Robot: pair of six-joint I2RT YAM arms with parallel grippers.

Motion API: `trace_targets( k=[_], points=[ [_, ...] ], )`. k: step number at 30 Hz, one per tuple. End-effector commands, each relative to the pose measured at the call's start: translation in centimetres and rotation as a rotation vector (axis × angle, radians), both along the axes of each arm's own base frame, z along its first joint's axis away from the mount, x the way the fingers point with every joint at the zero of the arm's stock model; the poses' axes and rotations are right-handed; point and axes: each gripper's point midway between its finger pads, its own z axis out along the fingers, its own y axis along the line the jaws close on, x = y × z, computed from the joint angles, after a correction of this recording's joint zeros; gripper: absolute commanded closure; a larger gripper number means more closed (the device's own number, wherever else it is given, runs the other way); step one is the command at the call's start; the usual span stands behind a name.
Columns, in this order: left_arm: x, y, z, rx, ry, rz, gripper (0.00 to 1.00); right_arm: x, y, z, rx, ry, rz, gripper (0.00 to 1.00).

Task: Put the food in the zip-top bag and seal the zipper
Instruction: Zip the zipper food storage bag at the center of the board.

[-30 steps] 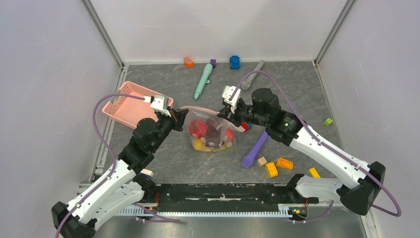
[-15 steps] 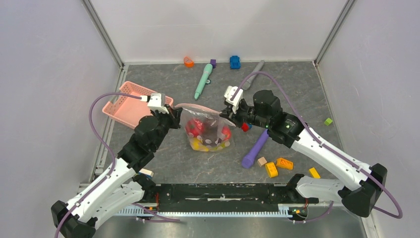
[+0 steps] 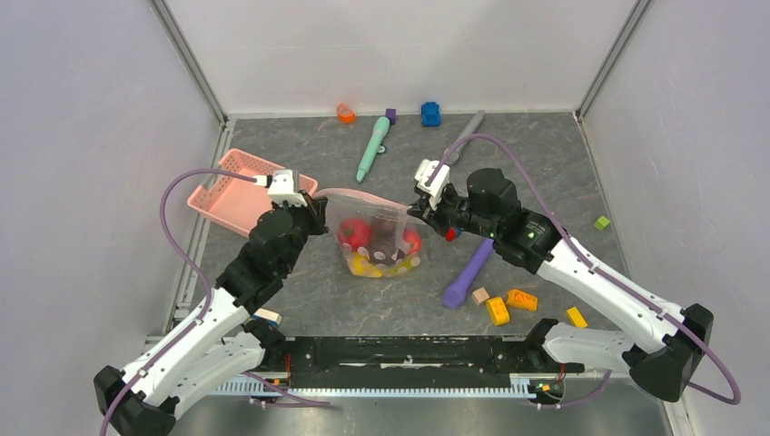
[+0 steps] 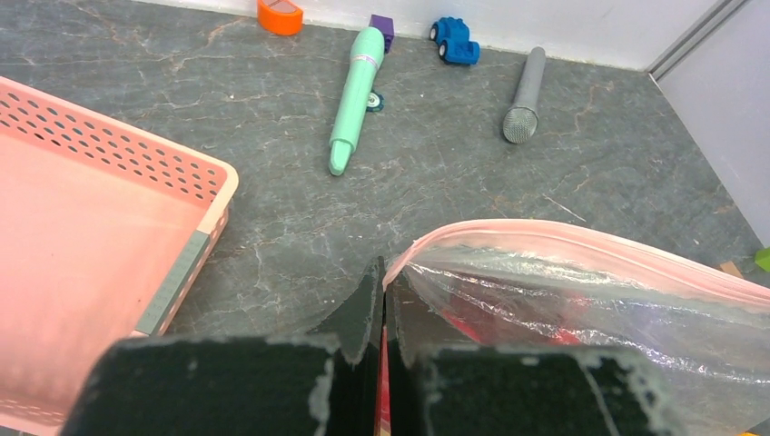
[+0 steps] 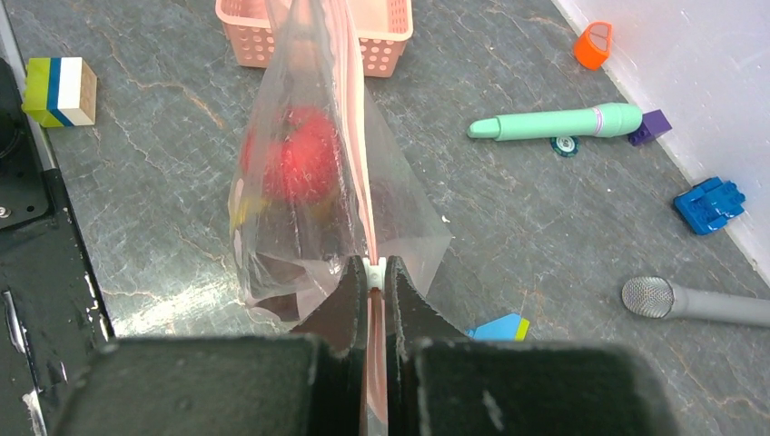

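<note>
The clear zip-top bag point(image 3: 380, 238) hangs between my two grippers, its bottom on the floor. The food point(image 3: 355, 232) is inside it: red, dark maroon and yellow pieces. The pink zipper point(image 3: 368, 197) runs taut along the top. My left gripper point(image 3: 319, 206) is shut on the bag's left zipper end; the left wrist view shows the gripper point(image 4: 383, 277) pinching the strip point(image 4: 581, 242). My right gripper point(image 3: 418, 211) is shut on the right end. In the right wrist view this gripper point(image 5: 375, 270) clamps the pale slider tab point(image 5: 375, 265), with the bag point(image 5: 300, 195) and red food point(image 5: 307, 156) beyond.
A pink basket point(image 3: 238, 191) stands behind the left gripper. A teal stick point(image 3: 372, 148), a grey microphone-like stick point(image 3: 464, 137), an orange piece point(image 3: 346, 113) and a blue toy car point(image 3: 430, 113) lie at the back. A purple stick point(image 3: 468, 272) and several blocks point(image 3: 508, 303) lie right of the bag.
The grippers have drawn apart, left going left and right going right. The bag's mouth is pulled straighter and tauter, and the bag hangs more upright.
</note>
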Motion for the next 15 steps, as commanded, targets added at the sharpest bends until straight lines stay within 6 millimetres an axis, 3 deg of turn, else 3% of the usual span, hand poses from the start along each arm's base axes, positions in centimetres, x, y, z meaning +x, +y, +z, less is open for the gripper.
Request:
trace_targets(
  k=[1, 15],
  points=[
    [0.7, 3.0, 1.3, -0.009, -0.013, 0.166, 0.98, 0.3, -1.7, 0.1, -0.009, 0.002, -0.064, 1.0],
    [0.6, 4.2, 0.9, 0.013, 0.003, 0.226, 0.98, 0.4, -1.9, -0.4, -0.014, 0.016, -0.079, 1.0]
  ],
)
